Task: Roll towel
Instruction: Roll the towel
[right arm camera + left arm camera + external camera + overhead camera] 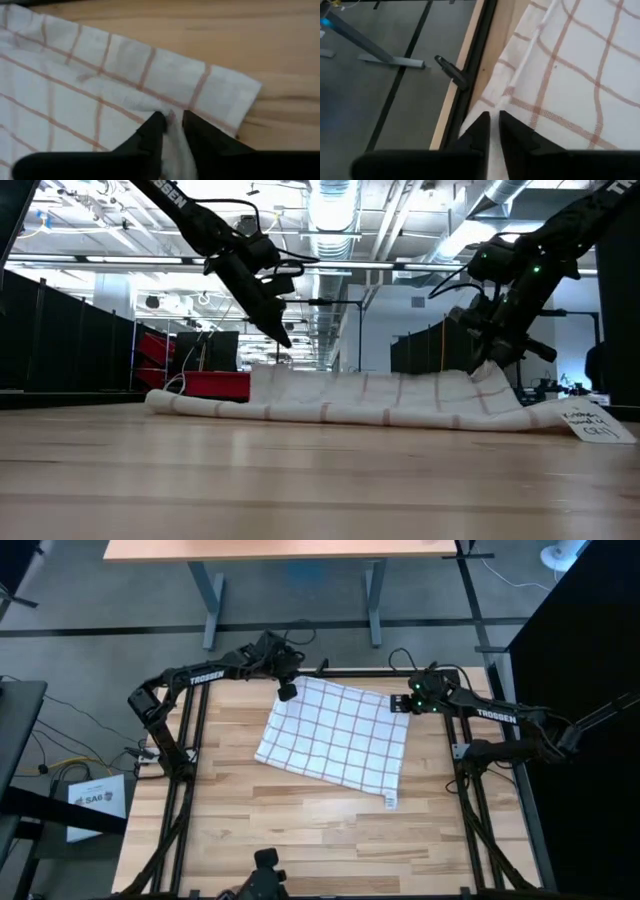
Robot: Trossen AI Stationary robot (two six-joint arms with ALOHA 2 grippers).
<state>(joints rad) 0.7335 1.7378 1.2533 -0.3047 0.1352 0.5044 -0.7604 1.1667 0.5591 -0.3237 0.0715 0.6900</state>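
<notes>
The white towel (pixel 335 735) with reddish-brown grid lines lies spread flat on the far half of the wooden table, its small white tag (pixel 390 802) at the near right corner. My right gripper (pixel 402 705) is at the towel's far right corner, shut on the cloth. My left gripper (pixel 288 692) hangs a little above the towel's far left corner (pixel 485 105). Its fingers are almost together with only a thin slit between them, and they hold nothing. In the low view it (pixel 285 340) stands clear above the cloth (pixel 380 400). My right gripper pinches a small raised bunch of cloth (pixel 172 116) between its two fingers, just inside the towel's far right corner (pixel 247 90). The fingers come from above, pointing down. The pinched spot (pixel 490 378) is lifted slightly; the rest of the towel lies slack on the table.
The black frame rail (pixel 470 75) runs along the table's far edge, right beside the towel's far left corner. Bare wood (pixel 300 830) lies between the towel and the near edge. A black object juts in at the near edge.
</notes>
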